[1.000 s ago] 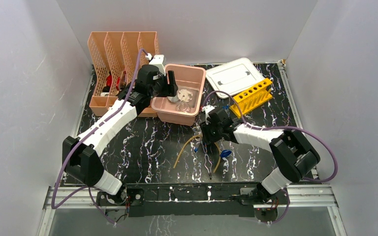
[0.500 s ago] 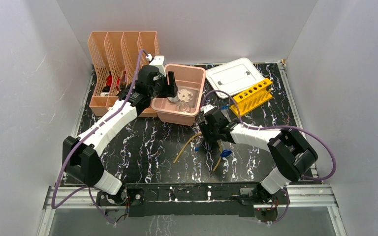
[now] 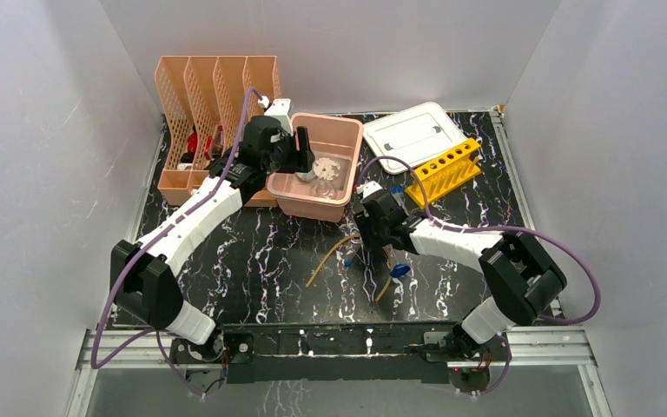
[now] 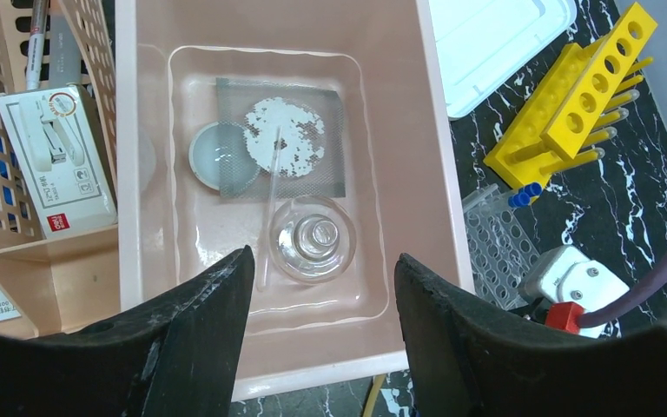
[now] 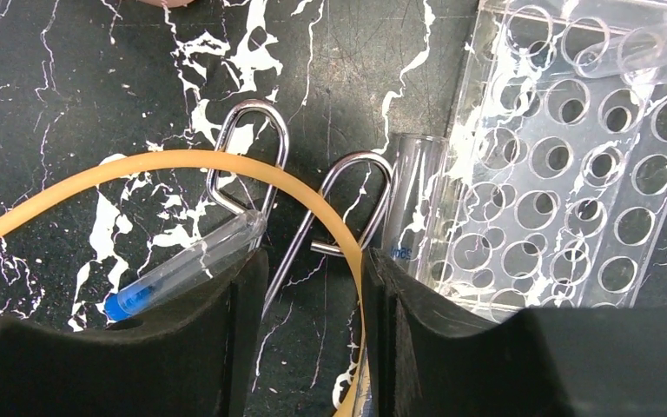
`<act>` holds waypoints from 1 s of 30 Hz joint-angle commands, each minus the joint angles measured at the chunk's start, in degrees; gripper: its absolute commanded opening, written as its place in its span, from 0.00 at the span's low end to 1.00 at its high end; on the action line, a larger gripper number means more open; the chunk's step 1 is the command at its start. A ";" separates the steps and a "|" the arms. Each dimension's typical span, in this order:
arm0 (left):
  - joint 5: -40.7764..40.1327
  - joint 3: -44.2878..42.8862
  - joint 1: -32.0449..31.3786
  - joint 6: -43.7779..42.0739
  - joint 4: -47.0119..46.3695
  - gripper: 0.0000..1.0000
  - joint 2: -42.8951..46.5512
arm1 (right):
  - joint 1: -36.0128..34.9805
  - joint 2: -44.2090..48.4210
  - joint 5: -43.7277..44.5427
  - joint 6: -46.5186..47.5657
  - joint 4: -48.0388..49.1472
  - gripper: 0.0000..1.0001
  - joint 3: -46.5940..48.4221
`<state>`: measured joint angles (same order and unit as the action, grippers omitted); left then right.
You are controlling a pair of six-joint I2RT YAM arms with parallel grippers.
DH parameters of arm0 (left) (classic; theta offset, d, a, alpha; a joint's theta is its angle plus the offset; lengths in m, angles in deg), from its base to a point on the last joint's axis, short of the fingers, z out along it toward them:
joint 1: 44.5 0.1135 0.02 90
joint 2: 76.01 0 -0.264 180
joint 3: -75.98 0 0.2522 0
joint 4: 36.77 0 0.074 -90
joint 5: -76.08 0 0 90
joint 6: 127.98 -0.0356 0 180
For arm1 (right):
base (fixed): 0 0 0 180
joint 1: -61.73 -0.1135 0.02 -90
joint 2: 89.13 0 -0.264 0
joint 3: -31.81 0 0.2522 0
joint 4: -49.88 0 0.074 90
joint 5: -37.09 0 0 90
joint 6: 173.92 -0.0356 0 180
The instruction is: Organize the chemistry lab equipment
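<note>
The pink tub [image 3: 313,207] is taken as the landmark. Above it the left gripper [image 4: 324,278] is held with its fingers spread wide and nothing between them. Inside the tub a grey mesh square [image 4: 326,178] (a white patch at its middle), a clear glass dish [image 4: 314,239] and a thin clear rod [image 4: 269,208] are seen, the rod pointed from the mesh toward the near wall. To the tub's right the yellow rack [image 3: 445,169] is laid slantwise, its long axis running near-left to far-right. The clear rack [image 5: 564,174] is found off the tub's near right corner. In front of the tub the yellow rubber tube [image 5: 182,159] is bent in an arch. The right gripper [image 5: 313,287] is held there, fingers apart, astride the tube and a metal wire tool [image 5: 359,157] whose looped ends are pointed away from the fingers. A small blue-capped tube [image 5: 187,265] is laid diagonally across one loop.
</note>
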<state>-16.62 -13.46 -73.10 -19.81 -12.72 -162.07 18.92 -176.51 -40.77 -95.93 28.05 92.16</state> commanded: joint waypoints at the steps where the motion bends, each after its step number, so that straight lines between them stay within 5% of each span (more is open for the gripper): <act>1: 0.83 -0.29 -0.03 -0.02 -0.86 0.59 0.29 | 0.18 -0.72 2.64 0.42 -1.02 0.54 1.07; 5: 0.37 0.63 -0.05 -0.42 -0.42 0.59 1.22 | 0.12 -4.72 2.46 0.50 -2.05 0.51 2.40; 10: -0.20 1.93 -0.05 -0.46 -0.92 0.59 1.56 | 0.11 -2.93 2.36 -0.16 -3.64 0.00 3.39; 24: -2.76 3.17 -0.04 0.81 -1.67 0.59 3.39 | 0.25 14.22 -7.60 0.44 -0.98 0.00 10.78; 30: -3.18 4.14 -0.02 1.73 -2.94 0.58 4.70 | 0.18 10.94 -7.57 2.16 2.81 0.00 19.09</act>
<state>-18.76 -9.44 -73.10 -18.89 -14.01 -160.94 18.96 -163.70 -47.20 -95.47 24.51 103.92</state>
